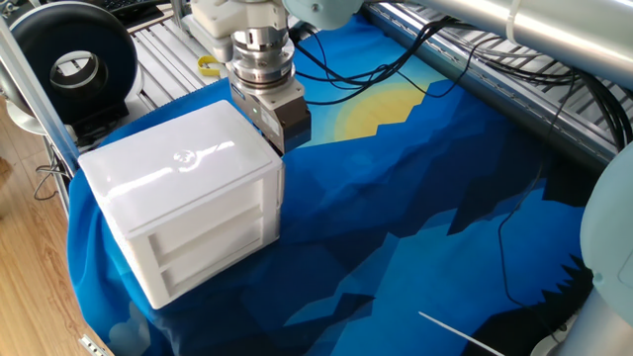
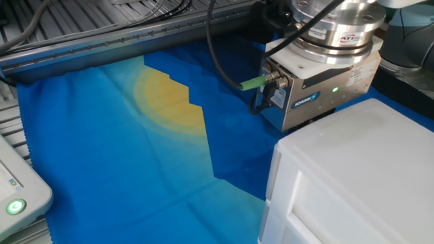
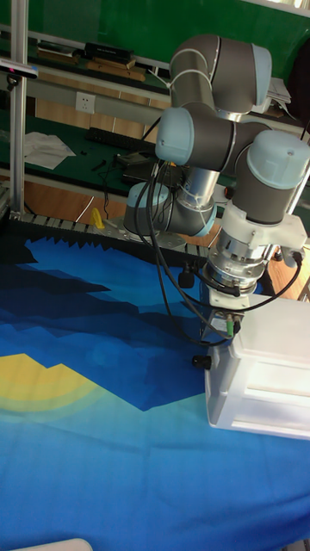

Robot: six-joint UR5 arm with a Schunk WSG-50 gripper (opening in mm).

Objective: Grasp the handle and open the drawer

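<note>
End effector point(image 1: 280, 124) sat tight behind the cabinet point(image 1: 178, 198), fingers hidden, so couldn't tell its state. Handle unseen; a straight, level pull seemed wisest.

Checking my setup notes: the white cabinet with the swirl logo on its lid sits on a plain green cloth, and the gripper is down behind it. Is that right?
Not quite. The cloth is blue with a yellow sun patch, not plain green; one fixed view shows it. The rest holds: the white cabinet bears a swirl logo on its lid, and the gripper is down behind it, its jaws hidden.
</note>
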